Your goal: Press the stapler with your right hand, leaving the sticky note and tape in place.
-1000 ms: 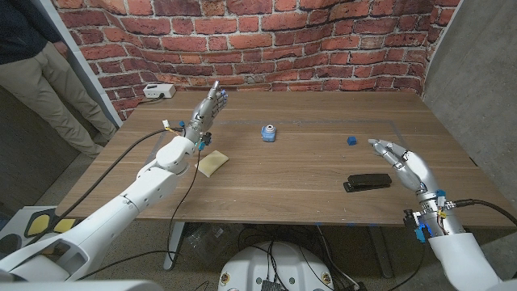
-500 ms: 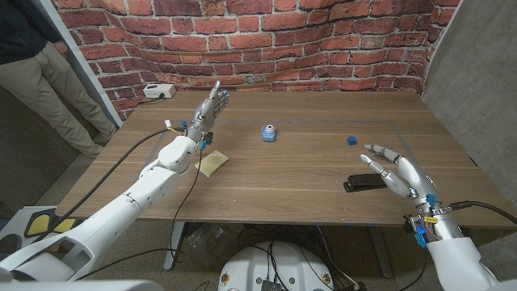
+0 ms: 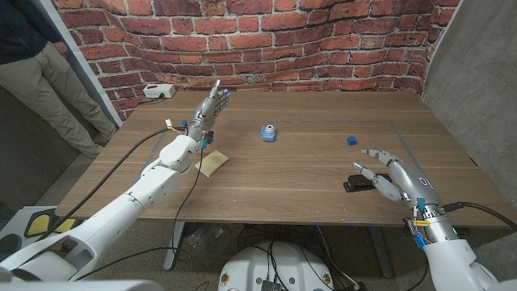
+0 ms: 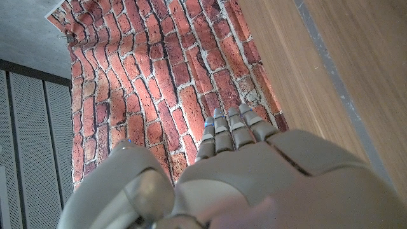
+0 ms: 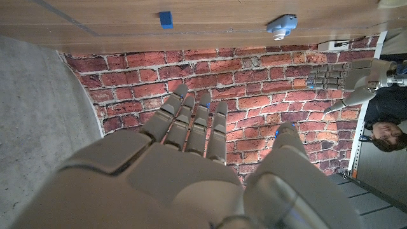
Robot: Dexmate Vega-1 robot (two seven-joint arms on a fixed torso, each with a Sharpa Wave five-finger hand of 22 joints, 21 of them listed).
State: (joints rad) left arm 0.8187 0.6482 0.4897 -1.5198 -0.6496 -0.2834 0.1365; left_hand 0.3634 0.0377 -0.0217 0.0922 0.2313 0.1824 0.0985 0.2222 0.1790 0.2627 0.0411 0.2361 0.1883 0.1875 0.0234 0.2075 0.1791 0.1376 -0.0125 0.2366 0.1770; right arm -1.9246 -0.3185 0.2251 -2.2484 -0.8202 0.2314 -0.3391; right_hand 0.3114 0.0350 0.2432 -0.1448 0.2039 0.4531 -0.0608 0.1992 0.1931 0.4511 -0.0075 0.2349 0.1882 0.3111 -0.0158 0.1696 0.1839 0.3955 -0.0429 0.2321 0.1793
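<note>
The black stapler point(image 3: 361, 185) lies flat on the wooden table point(image 3: 307, 166) at the right front. My right hand point(image 3: 394, 177) hovers over its right end with fingers spread and nothing in them; contact cannot be judged. The blue tape roll point(image 3: 268, 132) point(image 5: 282, 24) stands mid-table. The yellow sticky note pad point(image 3: 212, 163) lies further left, close to my left forearm. My left hand point(image 3: 209, 108) point(image 5: 343, 79) is raised above the table's left part, fingers straight and empty. Each wrist view shows its own hand's back, the left hand point(image 4: 241, 172) and the right hand point(image 5: 184, 159).
A small blue cube point(image 3: 351, 140) point(image 5: 166, 19) sits beyond the stapler. A white box point(image 3: 158, 91) with a cable is at the back left edge. A person point(image 3: 44, 69) stands left of the table. A brick wall point(image 3: 323, 40) backs the table.
My right hand has moved down, now over the stapler's right end with fingers spread wider. The left arm, tape and sticky note have stayed put.
</note>
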